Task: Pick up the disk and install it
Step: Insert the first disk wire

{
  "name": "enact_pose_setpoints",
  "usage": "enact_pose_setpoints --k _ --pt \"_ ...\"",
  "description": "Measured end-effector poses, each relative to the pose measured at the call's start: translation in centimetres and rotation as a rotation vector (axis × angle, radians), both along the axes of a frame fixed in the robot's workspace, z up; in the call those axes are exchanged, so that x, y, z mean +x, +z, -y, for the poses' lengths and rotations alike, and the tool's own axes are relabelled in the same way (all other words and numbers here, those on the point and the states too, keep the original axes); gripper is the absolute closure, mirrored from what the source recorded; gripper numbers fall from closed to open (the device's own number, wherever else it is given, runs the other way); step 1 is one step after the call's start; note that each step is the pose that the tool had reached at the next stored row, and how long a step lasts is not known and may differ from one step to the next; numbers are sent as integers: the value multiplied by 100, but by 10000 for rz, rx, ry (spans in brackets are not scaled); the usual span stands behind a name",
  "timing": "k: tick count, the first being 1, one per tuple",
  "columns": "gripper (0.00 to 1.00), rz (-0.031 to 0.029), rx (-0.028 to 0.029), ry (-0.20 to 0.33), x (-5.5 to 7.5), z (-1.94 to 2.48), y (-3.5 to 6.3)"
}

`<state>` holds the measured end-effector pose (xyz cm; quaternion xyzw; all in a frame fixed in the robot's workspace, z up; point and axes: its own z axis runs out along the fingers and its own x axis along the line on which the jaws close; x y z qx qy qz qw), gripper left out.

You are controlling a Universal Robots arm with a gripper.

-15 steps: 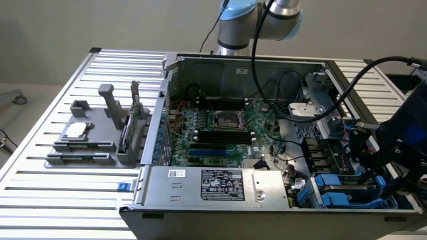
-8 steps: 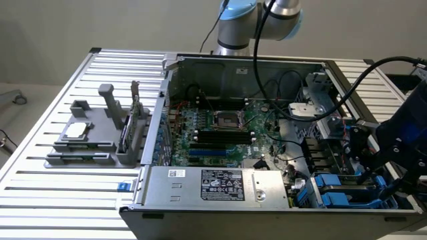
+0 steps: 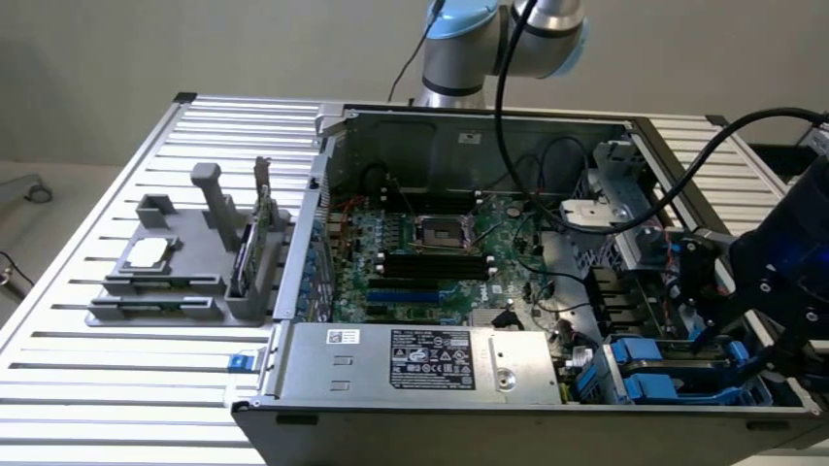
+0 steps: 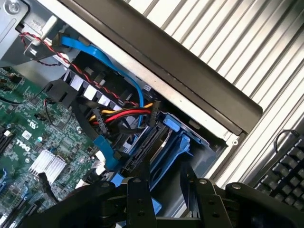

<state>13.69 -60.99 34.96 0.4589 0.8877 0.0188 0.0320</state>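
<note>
One arm reaches from the 12 o'clock edge of the table over one open computer case, its wrist bent down at the case's 4 o'clock corner. One gripper sits directly over one disk, which stands on edge in the blue drive bay there. Whether the pincer clamps the disk or stands free cannot be told. One grey fixture at 9 o'clock carries one square chip. One keyboard lies beyond the case wall.

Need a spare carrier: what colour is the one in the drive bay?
Blue carrier, clearest in the wrist view.
</note>
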Motion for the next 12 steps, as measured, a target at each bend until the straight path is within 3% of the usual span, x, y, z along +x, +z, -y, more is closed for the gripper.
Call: enact_pose_setpoints --k 5,12 --pt "61 -7 187 -489 -3 0 0" --pt "61 -5 402 -1271 -4 0 -1"
